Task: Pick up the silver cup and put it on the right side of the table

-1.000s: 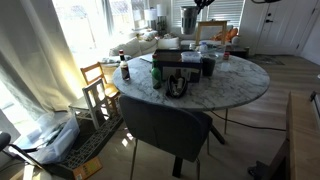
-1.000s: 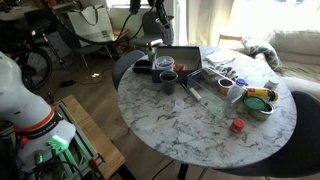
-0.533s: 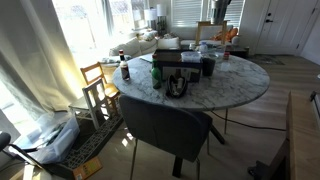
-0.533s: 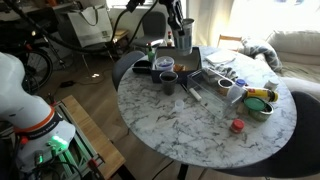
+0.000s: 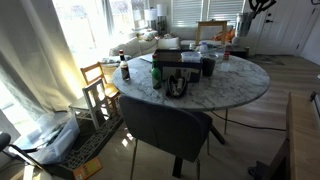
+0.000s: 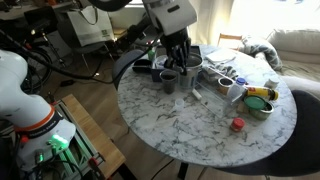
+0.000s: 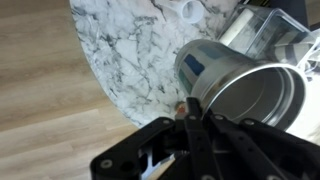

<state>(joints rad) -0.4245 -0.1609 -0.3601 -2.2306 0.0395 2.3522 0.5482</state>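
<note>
The silver cup is a metallic tumbler with blue and teal patches on its side. It fills the wrist view, lying on its side there with its open mouth toward the camera. My gripper is shut on its rim and holds it in the air above the white marble table. In an exterior view the gripper hangs over the table's far side, high above the tabletop. In an exterior view the arm shows at the top right, above the table; the cup is visible there too.
A dark cup and a dark tray stand off to the side of the gripper. A green bowl, a small red object and a bottle are on the table. A wooden chair and a dark chair stand beside it.
The gripper has carried the silver cup sideways across the far side of the table and lower, from above the table's edge to high above the tabletop, away from the dark cup and tray.
</note>
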